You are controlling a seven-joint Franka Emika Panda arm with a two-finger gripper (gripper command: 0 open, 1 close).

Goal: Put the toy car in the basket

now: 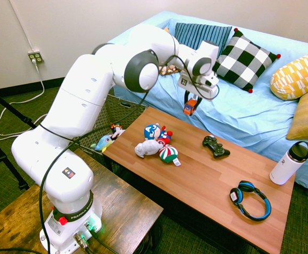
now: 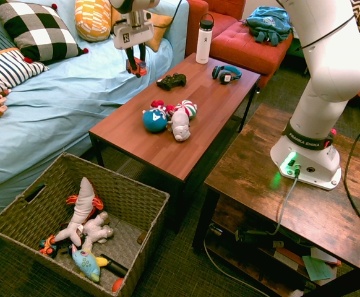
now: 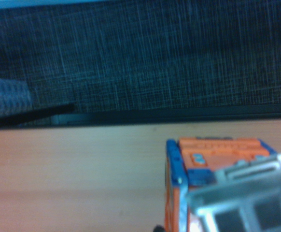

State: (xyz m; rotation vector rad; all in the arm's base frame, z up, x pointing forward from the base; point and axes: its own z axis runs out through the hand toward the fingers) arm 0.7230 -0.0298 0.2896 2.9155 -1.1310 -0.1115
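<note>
Shut tight on the toy car (image 1: 189, 108), the claw (image 1: 191, 102) in the upper middle of the first exterior view – gripping boxy, hard orange plastic with blue edging in mid-air, well apart from the basket (image 2: 150, 193). Below, on the smooth, wood-grained table (image 1: 207, 177), near the middle of that view: rounded plush toys (image 1: 153, 147) bunched together, then a curvy black controller (image 1: 216, 147). At lower right, looped headphones (image 1: 251, 203) and a smooth white cylindrical bottle (image 1: 287, 166). Behind, a wrinkled light-blue sofa cover (image 1: 228, 114). At lower left of the second exterior view, coarse woven wicker with sloping walls – holding soft stuffed animals (image 2: 86, 216).
</note>
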